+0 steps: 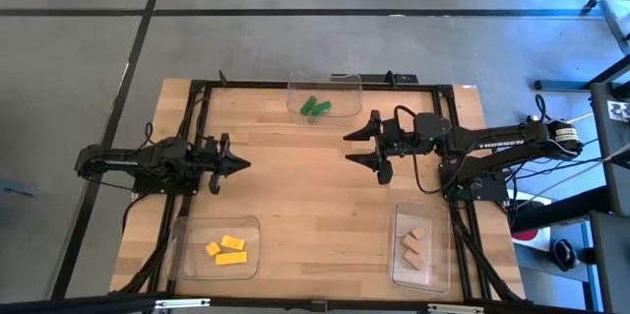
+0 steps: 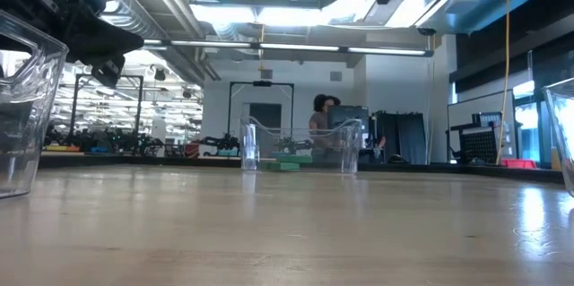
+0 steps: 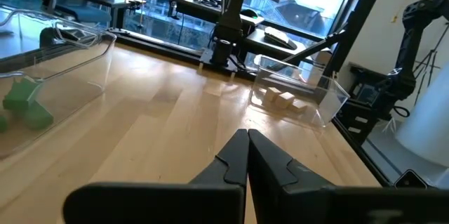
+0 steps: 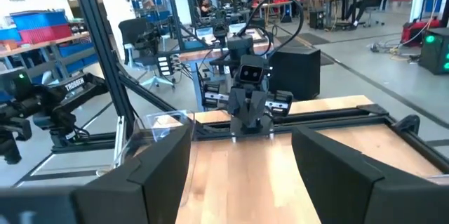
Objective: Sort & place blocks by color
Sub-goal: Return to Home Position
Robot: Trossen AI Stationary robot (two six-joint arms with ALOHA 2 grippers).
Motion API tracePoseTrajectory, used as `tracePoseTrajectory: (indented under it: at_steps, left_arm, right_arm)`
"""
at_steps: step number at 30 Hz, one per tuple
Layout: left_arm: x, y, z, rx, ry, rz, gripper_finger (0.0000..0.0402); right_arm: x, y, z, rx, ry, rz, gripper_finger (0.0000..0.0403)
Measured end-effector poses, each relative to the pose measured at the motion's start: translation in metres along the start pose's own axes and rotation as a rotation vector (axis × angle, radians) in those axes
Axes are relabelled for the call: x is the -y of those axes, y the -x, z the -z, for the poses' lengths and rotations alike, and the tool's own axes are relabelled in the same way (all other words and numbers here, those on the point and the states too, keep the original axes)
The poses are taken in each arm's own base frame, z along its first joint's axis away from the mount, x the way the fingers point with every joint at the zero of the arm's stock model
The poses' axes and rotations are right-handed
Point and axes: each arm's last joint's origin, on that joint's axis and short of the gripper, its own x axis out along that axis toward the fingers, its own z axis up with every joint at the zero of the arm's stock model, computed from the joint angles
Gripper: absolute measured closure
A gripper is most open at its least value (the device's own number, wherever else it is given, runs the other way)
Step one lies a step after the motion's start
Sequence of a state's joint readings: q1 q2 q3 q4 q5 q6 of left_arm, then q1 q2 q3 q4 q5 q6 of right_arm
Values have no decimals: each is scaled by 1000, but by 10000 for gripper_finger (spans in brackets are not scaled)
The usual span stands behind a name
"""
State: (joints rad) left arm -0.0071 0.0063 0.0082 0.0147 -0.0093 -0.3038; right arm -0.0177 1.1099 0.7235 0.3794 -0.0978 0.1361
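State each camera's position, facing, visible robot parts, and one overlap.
High: overhead, straight down; shows shut left claw, open right claw.
Low: tabletop level, facing small green blocks in clear plastic tray; dark arm overhead.
Left wrist: behind its claw, facing small tan wooden blocks.
Right wrist: behind its claw, facing the left arm.
Shared: high and low show the green blocks.

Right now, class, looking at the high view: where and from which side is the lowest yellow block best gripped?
Probably at its middle, fingers across the narrow width of the yellow block, coming straight down from above: it lies flat, long side across the picture, and the clear tray walls around it would block a sideways approach.
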Motion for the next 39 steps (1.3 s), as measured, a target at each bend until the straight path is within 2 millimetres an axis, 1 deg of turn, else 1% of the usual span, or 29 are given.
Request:
tracePoseTrajectory:
  at_steps: [4, 7, 10, 13, 16, 20, 22, 25, 26, 29, 36, 39]
  left_arm:
    - [0, 0, 0, 0, 0, 0, 401]
    - [0, 0, 0, 0, 0, 0, 401]
    - [0, 0, 0, 0, 0, 0, 401]
    - [0, 0, 0, 1, 0, -1, 401]
    - [0, 0, 0, 0, 0, -1, 401]
    - [0, 0, 0, 1, 0, -1, 401]
    - [0, 0, 0, 1, 0, -1, 401]
    - [0, 0, 0, 1, 0, 0, 401]
    - [0, 0, 0, 0, 0, 0, 401]
    - [0, 0, 0, 1, 0, -1, 401]
    - [0, 0, 0, 0, 0, 0, 401]
    - [0, 0, 0, 1, 0, 0, 401]
  right_arm:
    - [0, 0, 1, -16, -13, -8, 150]
    - [-2, 4, 2, -57, -19, -58, 150]
    - [-5, 18, 5, -151, -20, -109, 151]
    - [-6, 39, 12, -192, 12, -116, 166]
    - [-8, 65, 20, -156, 4, -114, 202]
    - [-7, 95, 39, -82, -66, -65, 272]
    - [-6, 107, 47, -36, -106, -63, 314]
    - [-6, 118, 60, 19, -150, -76, 380]
    - [-5, 121, 65, 25, -169, -78, 391]
    - [-4, 127, 75, 64, -208, -80, 398]
    - [-2, 135, 93, 156, -226, -80, 401]
    - [0, 137, 107, 180, -229, -87, 401]
